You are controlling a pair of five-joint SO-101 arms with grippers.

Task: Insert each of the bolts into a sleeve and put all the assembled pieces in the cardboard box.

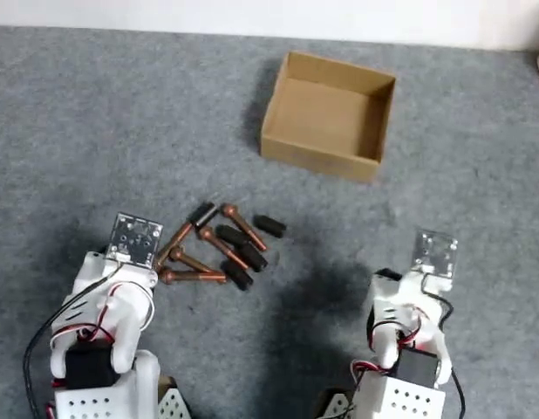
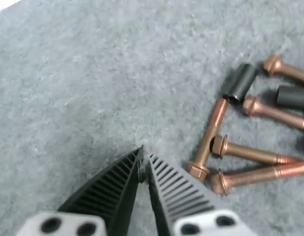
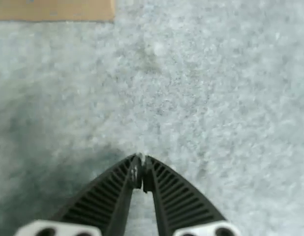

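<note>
At the near edge of the grey, felt-like table (image 1: 479, 157), two white plastic arms sit side by side. The left claw (image 2: 143, 164) has its black ribbed jaws pressed together on nothing, tip low over bare fabric just beside the pile. The right claw (image 3: 139, 169) is likewise closed and holds nothing, over plain grey cloth, well apart from the parts.

Just beyond the left claw lie the copper-coloured metal bolts (image 1: 193, 276), loose and crossing one another at their heads. The black cylindrical sleeves (image 1: 269, 226) are scattered among and beside them, all flat on the fabric. One sleeve touches a bolt's threaded end in the left wrist view.

Farther back, nearer the middle, stands the brown cardboard box (image 1: 317, 157), open-topped and slightly turned. A pale strip of wall (image 1: 339, 13) runs behind the table's far edge.
</note>
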